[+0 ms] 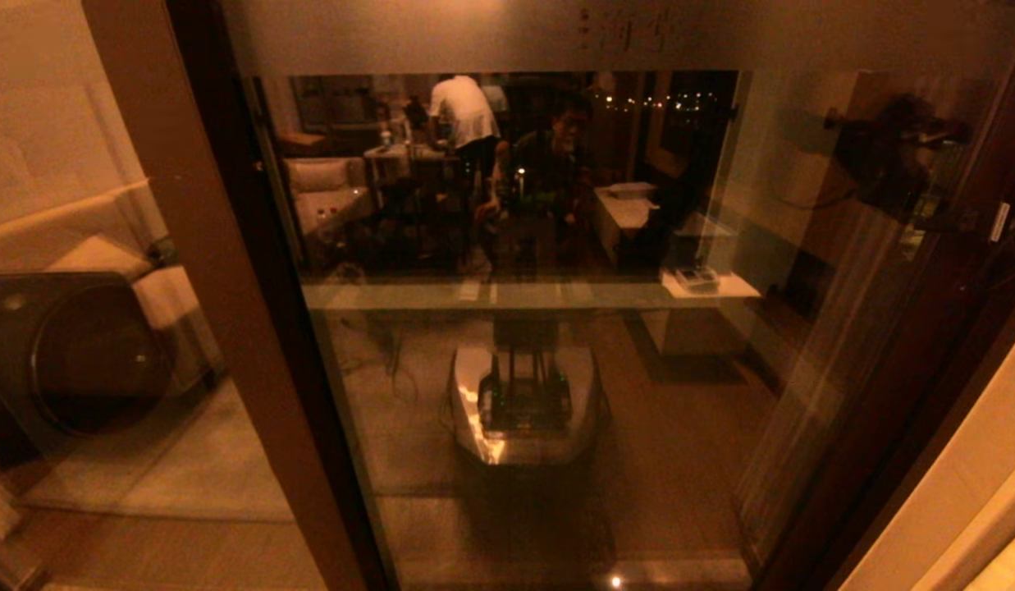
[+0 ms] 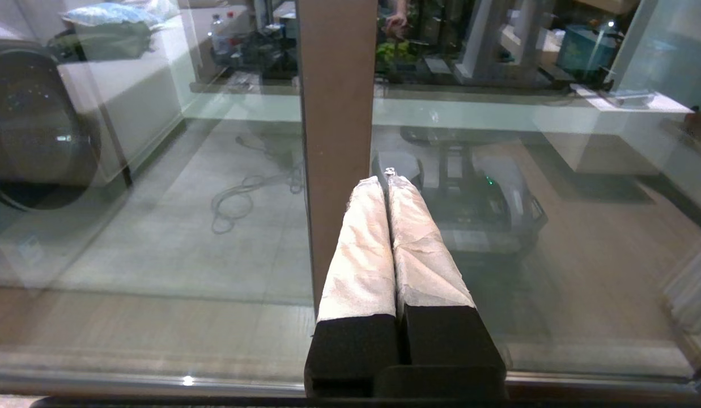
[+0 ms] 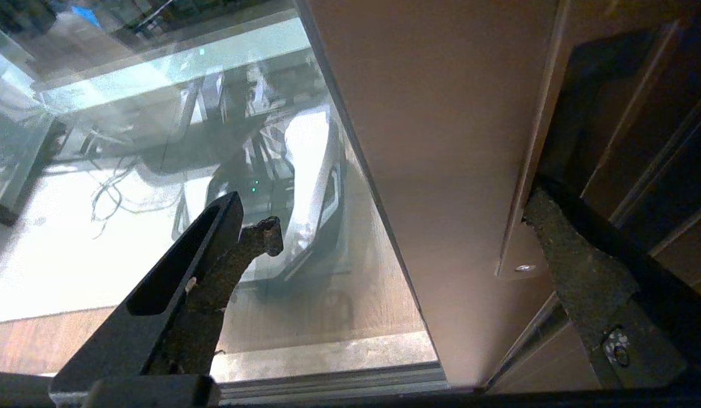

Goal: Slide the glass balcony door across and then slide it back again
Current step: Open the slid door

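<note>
Your left end effector (image 2: 387, 184) is clenched, its wrapped fingers (image 2: 361, 249) pressed together against a brown upright (image 2: 336, 113). Your right end effector (image 3: 401, 226) is released, straddling the glass balcony door's (image 1: 540, 328) handle-side upright (image 3: 441, 141). The frosted band's characters (image 1: 630, 31) are too faint to read.

Pale tiled balcony floor (image 2: 174, 249) — seen through glass.
Bearing a dark round-fronted appliance (image 1: 72, 353) at the left — loose cable (image 2: 242, 192) coiled nearby.
</note>
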Tool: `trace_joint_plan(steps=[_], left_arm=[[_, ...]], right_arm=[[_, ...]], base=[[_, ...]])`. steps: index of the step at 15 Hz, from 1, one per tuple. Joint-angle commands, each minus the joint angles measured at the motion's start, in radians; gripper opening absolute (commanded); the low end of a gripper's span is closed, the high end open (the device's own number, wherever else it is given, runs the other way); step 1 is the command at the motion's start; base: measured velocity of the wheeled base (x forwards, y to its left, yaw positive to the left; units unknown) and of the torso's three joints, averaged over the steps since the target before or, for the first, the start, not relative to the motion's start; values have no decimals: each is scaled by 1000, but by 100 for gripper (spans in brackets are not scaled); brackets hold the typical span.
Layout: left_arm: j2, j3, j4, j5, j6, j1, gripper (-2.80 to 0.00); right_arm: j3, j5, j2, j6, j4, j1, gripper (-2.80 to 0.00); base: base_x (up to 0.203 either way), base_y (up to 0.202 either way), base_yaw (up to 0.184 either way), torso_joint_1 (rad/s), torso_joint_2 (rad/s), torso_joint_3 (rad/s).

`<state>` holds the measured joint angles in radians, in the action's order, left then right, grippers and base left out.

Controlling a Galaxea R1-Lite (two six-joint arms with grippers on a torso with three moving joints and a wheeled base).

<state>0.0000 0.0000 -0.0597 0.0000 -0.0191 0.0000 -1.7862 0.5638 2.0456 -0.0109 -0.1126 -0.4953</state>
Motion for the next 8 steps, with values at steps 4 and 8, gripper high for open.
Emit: trace_joint_plan(steps=[4,8], left_arm=[[0,21,0,0,-1,0,-280],[0,21,0,0,-1,0,-280]], right_arm=[[10,10,-10,0,-2,6,0],[24,10,-25,1,-1,11,0]], base=[[0,0,0,0,0,0],[0,0,0,0,0,0]])
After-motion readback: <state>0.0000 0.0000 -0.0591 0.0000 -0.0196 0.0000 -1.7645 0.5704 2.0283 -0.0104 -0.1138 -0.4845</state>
